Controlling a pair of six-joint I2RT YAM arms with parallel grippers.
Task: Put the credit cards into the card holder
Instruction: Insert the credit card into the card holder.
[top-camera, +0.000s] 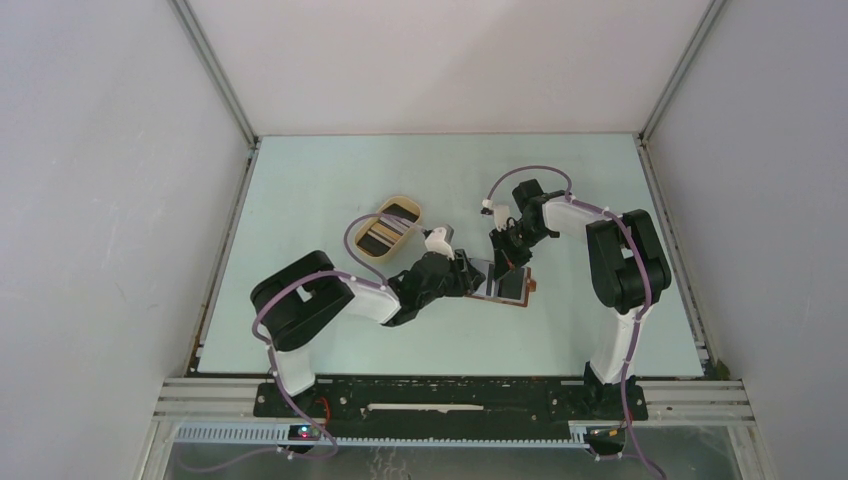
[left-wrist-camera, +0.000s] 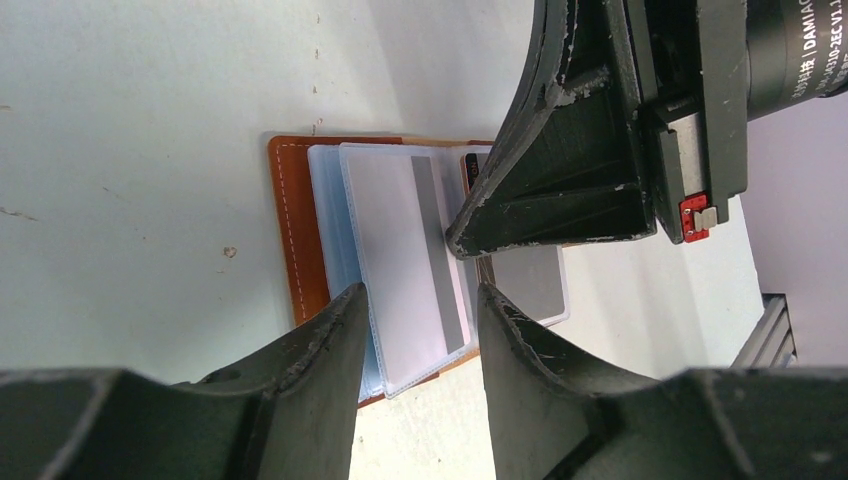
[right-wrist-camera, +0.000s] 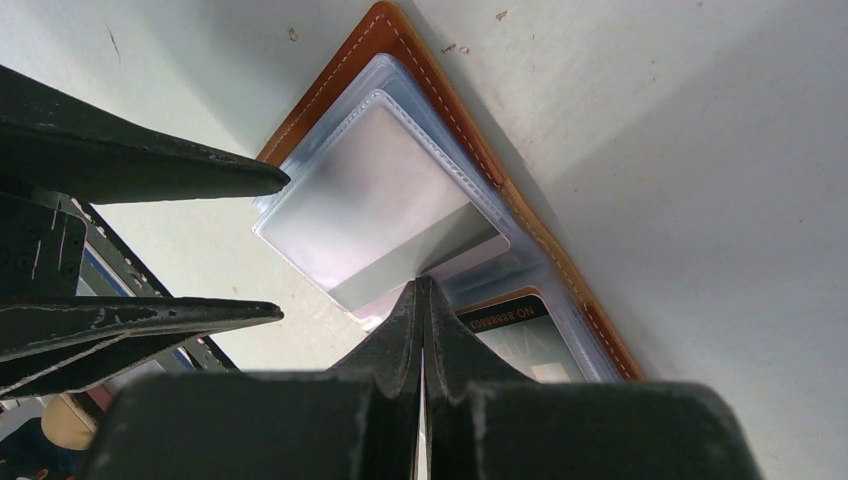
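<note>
The reddish-brown card holder (top-camera: 510, 291) lies open on the table, with clear sleeves fanned over its leather (left-wrist-camera: 293, 230) (right-wrist-camera: 400, 45). A white card with a grey stripe (left-wrist-camera: 395, 250) (right-wrist-camera: 370, 205) sits in the top sleeve. My right gripper (right-wrist-camera: 422, 287) (top-camera: 503, 258) is shut, pinching that card's edge. Its fingertips (left-wrist-camera: 470, 240) touch the sleeve. My left gripper (left-wrist-camera: 420, 305) (top-camera: 470, 277) is open and empty, its jaws either side of the holder's near edge. A dark card (right-wrist-camera: 520, 335) shows in a lower sleeve. More cards (top-camera: 378, 235) lie in the tray.
An oval tan tray (top-camera: 405, 208) stands left of and behind the holder, close to the left arm. The two grippers are nearly touching over the holder. The enclosure walls border the table on three sides.
</note>
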